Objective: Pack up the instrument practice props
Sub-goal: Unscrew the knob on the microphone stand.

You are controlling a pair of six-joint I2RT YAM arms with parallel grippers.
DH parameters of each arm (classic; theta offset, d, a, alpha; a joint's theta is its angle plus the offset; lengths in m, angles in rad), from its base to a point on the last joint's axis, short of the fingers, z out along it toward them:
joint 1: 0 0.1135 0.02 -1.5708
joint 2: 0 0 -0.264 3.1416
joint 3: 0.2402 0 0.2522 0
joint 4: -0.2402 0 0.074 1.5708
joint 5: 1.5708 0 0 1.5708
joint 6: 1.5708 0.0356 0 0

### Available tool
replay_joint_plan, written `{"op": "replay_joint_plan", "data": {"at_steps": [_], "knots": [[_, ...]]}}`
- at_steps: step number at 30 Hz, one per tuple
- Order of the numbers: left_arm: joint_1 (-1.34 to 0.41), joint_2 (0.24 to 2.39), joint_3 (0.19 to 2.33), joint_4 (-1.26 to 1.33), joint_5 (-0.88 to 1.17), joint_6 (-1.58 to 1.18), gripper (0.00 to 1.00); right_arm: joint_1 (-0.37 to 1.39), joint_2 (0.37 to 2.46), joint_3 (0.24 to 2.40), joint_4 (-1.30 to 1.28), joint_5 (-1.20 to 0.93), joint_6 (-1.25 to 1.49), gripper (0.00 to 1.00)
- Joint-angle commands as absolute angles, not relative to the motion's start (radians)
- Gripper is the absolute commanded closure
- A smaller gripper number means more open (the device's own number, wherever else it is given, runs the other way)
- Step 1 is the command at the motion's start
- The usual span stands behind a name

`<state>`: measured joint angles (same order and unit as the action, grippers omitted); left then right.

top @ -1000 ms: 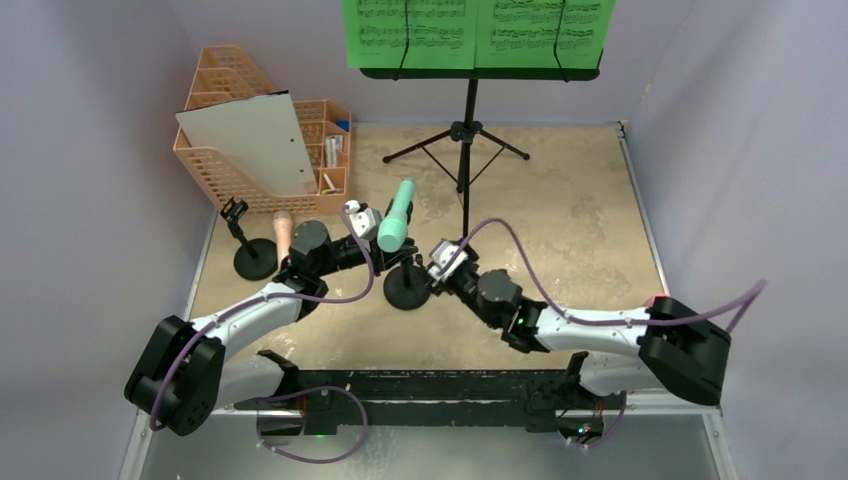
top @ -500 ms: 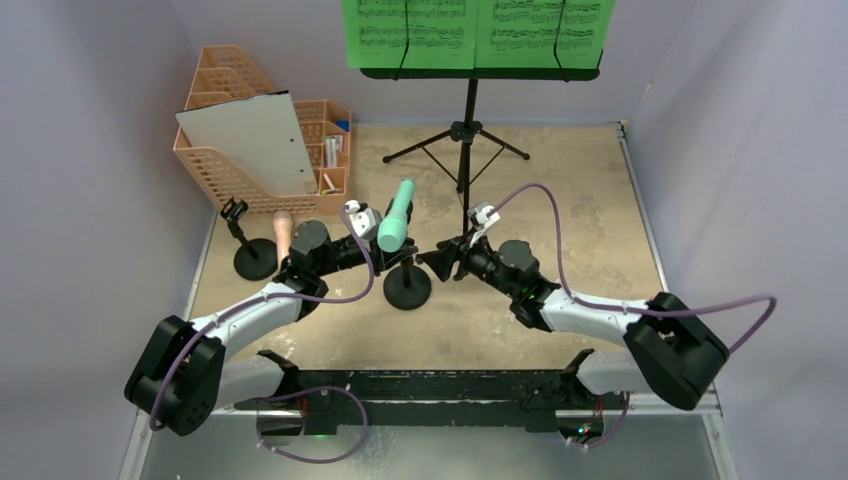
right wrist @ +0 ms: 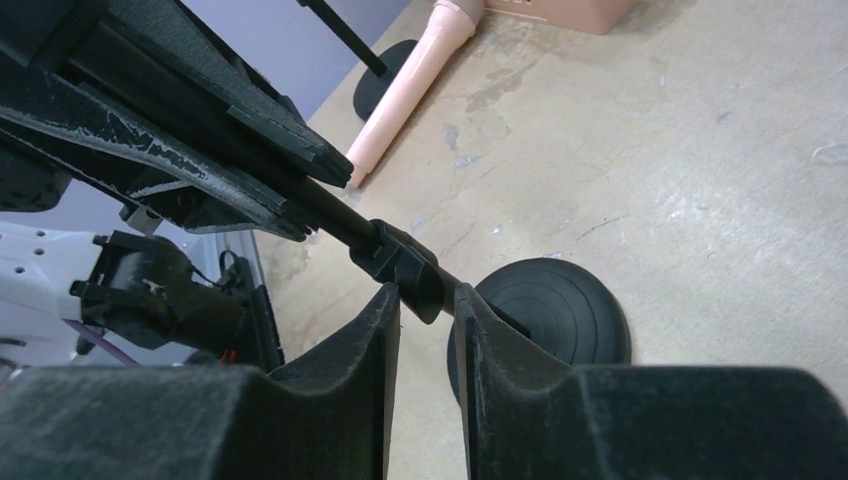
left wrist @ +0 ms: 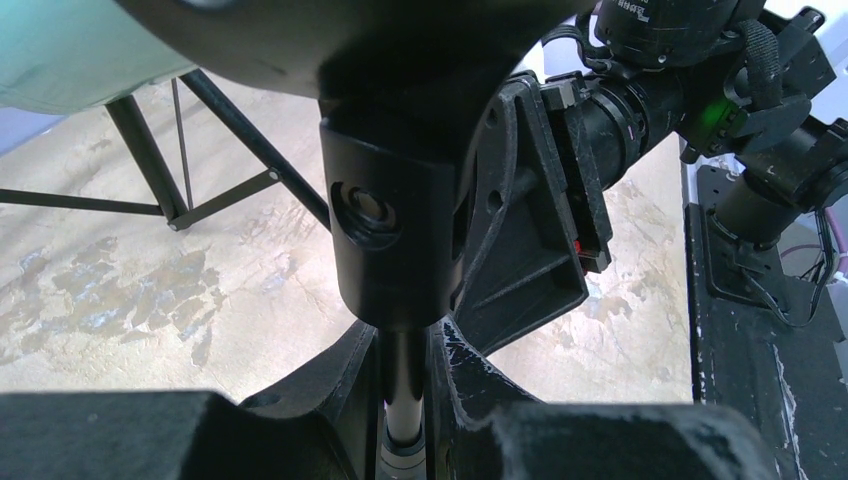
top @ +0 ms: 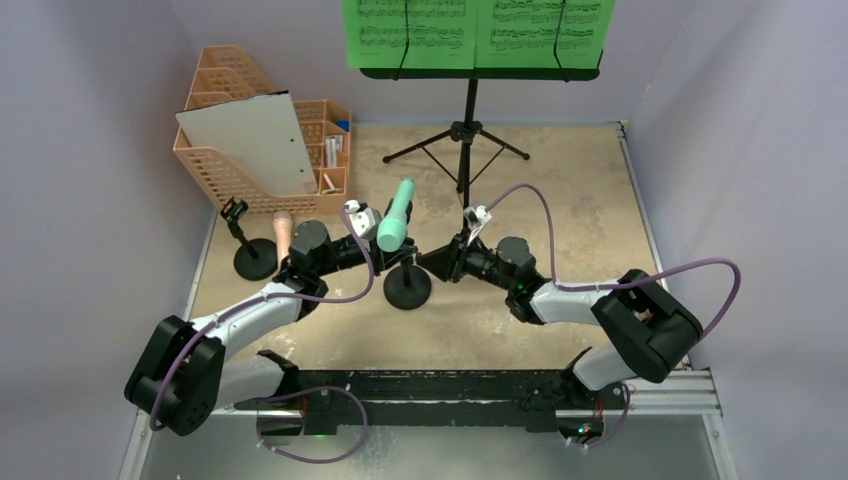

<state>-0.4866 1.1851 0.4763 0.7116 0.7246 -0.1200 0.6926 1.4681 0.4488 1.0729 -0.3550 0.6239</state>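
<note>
Right wrist view shows you the right gripper straddling the holder, and you cannot tell whether it grips. Left wrist view shows the left gripper clamping its stem. Overhead, the holder stands near the middle of the table, carrying the mint microphone.

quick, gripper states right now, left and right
left gripper: closed on the holder stem under the mint mic.
right gripper: closing around the knob on the same stem's collar.

Pale lilac walls around a mottled beige tabletop
</note>
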Motion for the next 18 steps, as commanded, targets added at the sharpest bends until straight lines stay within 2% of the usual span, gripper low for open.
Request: {"op": "replay_joint_plan", "data": {"at_steps": [1,5,10,18], "knots": [[-0.483,1.179,0.500,0.741,0.741,-0.137,1.00,0.689,1.474,0.435,1.137,-0.371,0.552,0.74],[-0.483,1.179,0.501,0.740,0.742,-0.138,1.00,0.688,1.479,0.427,1.139,-0.353,0.432,0.76],[-0.483,1.180,0.501,0.742,0.744,-0.140,1.00,0.690,1.474,0.433,1.131,-0.299,0.254,0.69],[-0.483,1.183,0.501,0.744,0.744,-0.140,1.00,0.689,1.453,0.423,1.121,-0.172,0.115,0.68]]}}
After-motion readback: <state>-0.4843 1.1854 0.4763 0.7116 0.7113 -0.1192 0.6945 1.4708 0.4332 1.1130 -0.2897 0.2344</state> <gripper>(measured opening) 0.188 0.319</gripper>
